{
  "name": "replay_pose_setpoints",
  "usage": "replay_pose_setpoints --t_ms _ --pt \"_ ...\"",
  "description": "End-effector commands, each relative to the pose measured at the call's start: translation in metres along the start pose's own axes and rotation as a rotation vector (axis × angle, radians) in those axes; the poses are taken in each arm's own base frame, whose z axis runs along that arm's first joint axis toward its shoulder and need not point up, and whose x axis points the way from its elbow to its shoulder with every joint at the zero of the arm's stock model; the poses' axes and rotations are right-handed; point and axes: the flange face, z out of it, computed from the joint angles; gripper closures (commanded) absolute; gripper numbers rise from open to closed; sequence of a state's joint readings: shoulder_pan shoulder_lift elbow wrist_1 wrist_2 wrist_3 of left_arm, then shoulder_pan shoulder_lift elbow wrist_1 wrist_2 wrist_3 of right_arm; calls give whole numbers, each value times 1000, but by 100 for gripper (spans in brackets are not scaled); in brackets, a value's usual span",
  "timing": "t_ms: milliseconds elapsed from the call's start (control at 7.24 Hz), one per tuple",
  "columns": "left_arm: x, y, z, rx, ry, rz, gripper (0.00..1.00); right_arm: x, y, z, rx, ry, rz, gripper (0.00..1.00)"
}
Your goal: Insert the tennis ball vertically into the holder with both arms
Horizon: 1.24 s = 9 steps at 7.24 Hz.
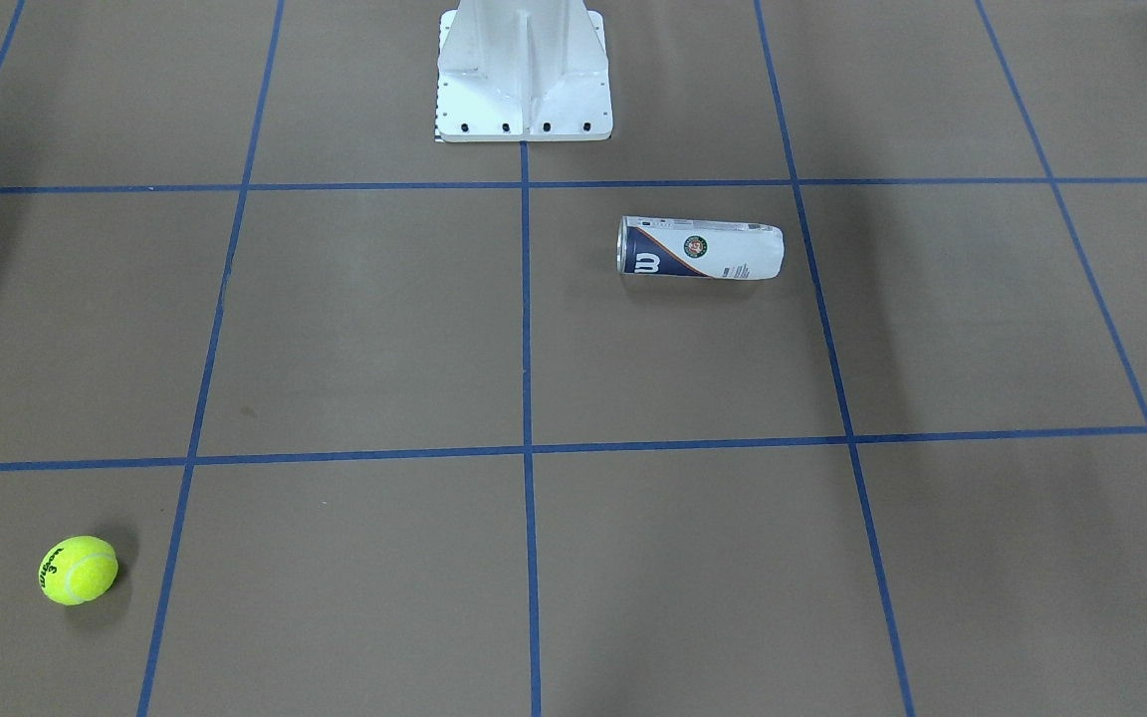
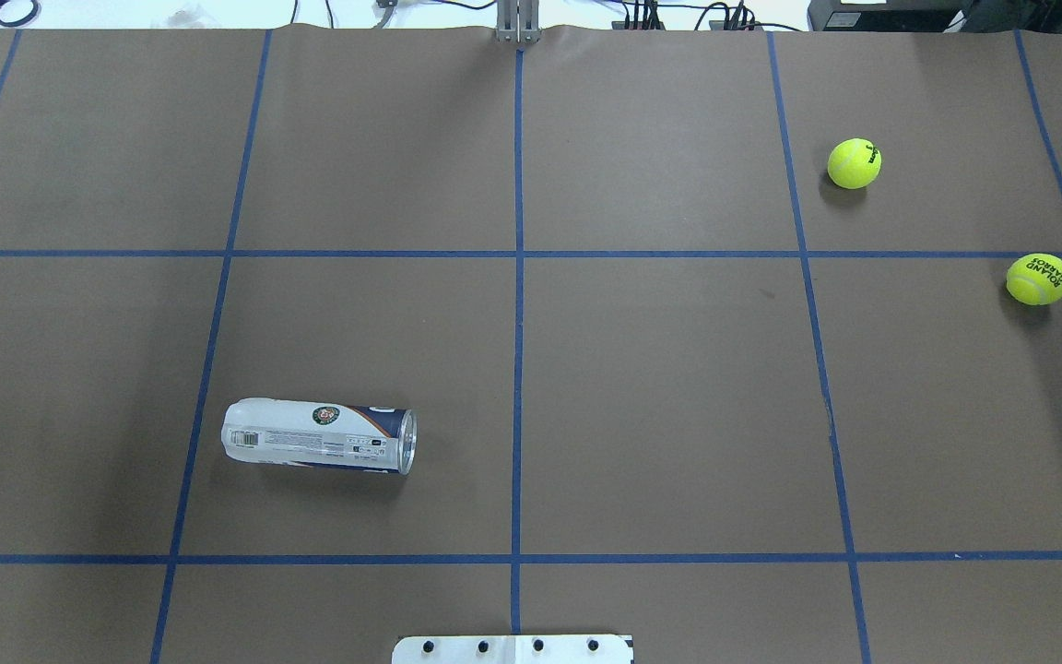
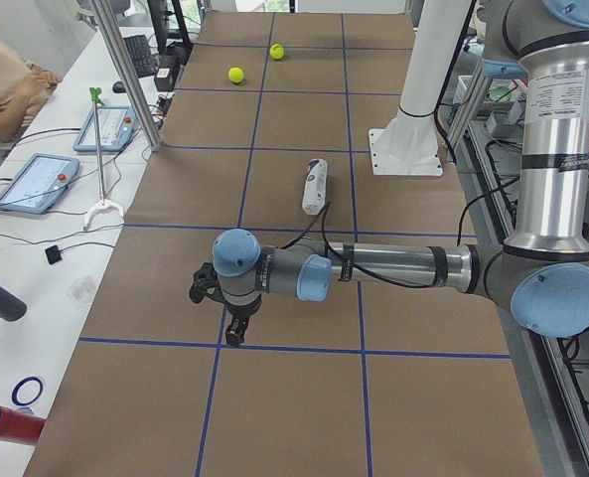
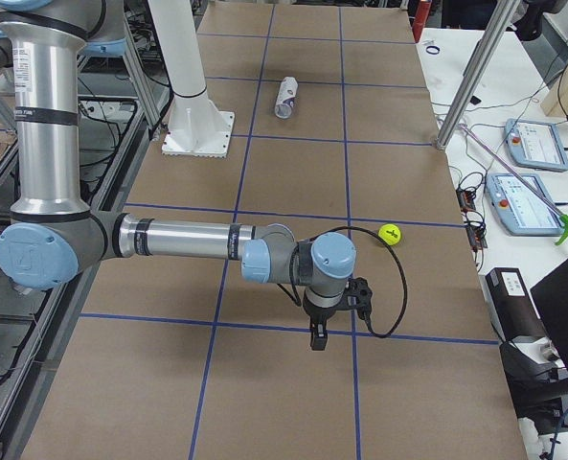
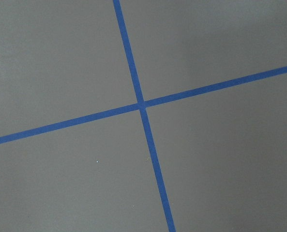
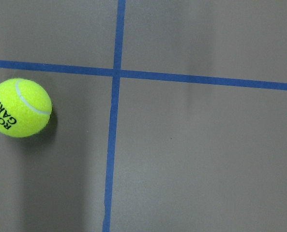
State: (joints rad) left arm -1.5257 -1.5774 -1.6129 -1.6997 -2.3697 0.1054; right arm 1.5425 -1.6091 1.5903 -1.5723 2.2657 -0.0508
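Holder (image 2: 319, 436) lies on its side at 8 o'clock from centre of table (image 2: 678, 415) in overhead view, silver mouth facing 3 o'clock. Tennis ball (image 2: 1038, 278) and second ball (image 2: 854, 163) sit toward 2 o'clock, well apart from it. Left gripper (image 3: 234, 330) and right gripper (image 4: 318, 335) hang over bare paper; fingers of both are spread.

Likely risks:
- off-centre pinch rolls round holder away
- glancing touch sends ball skidding
- tilted mouth rejects ball

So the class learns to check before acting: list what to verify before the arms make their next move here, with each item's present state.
1. Tennis-ball can upright: not ok, it lies on its side.
2. Nothing touching the can: ok.
3. Roland Garros tennis ball free on the table: ok.
4. Left gripper open: ok.
5. Right gripper open: ok.
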Motion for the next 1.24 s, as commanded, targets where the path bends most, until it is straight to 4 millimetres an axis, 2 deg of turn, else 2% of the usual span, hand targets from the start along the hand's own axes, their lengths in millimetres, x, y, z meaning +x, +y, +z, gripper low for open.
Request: replay_pose_setpoints --t_ms 0,276,553,691,829,967,1105 --pt "14 -31 -16 40 -4 41 0 0 0 0 0 0 -1 0" --pt "39 -85 -41 145 -17 154 0 1 0 0 0 0 1 0" --pt "58 -104 -44 187 10 175 0 0 0 1 -1 1 0 0" --pt "74 -111 -31 191 24 224 0 0 0 1 -1 0 2 0" --pt "97 -119 -32 234 38 304 0 0 0 0 1 0 2 0" --pt "132 -128 -12 255 58 396 0 -1 -1 -1 1 0 0 0" --pt "195 -148 2 293 103 541 0 -1 -1 -1 1 0 0 0"
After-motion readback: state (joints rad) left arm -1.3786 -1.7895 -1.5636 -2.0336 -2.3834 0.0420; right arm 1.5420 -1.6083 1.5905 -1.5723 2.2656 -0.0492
